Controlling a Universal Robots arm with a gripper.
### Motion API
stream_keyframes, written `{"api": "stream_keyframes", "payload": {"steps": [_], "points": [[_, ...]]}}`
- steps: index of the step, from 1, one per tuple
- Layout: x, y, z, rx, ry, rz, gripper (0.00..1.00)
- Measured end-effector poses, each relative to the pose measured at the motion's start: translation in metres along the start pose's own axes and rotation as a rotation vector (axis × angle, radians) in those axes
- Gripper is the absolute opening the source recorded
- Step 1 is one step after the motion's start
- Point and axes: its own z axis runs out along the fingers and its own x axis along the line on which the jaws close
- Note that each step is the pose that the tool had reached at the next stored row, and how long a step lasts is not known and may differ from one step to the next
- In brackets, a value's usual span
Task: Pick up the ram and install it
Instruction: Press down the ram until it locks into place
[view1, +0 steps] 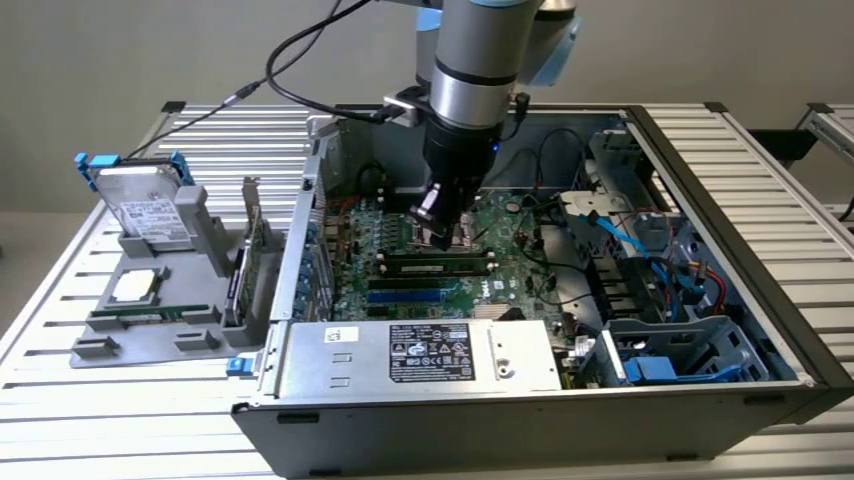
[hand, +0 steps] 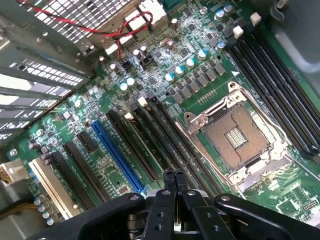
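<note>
I have the arm down inside the open computer case (view1: 747, 300), with the gripper (view1: 438, 240) hanging low over the motherboard (view1: 521, 235). In the wrist view the gripper's (hand: 174, 175) two black fingertips (hand: 169, 176) are pressed together, nothing between them — closed on air just above the board.

The ram (view1: 430, 266) sits in the board, a green stick with black chips lying flat-on in a slot just below the fingertips in the exterior view, running across the board toward that view's right. From the wrist view I see the rows of long black memory slots (hand: 150, 140) right ahead of the fingertips, beside a blue slot (hand: 117, 152); I cannot tell from there which slot holds the stick. The empty processor socket (hand: 237, 137) with its metal frame sits just beside those slots.

On the exterior view's left, well apart from the case, a grey holder tray (view1: 147, 325) on the table carries a hard drive (view1: 144, 205) standing upright and a square silver processor chip (view1: 134, 285). A silver power supply (view1: 420, 355) fills the near edge of the case.
</note>
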Motion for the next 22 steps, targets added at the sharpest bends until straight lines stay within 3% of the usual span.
{"api": "stream_keyframes", "payload": {"steps": [22], "points": [[-0.0002, -0.0001, 0.0022, -0.0040, -0.0322, 0.290, 0.10]]}}
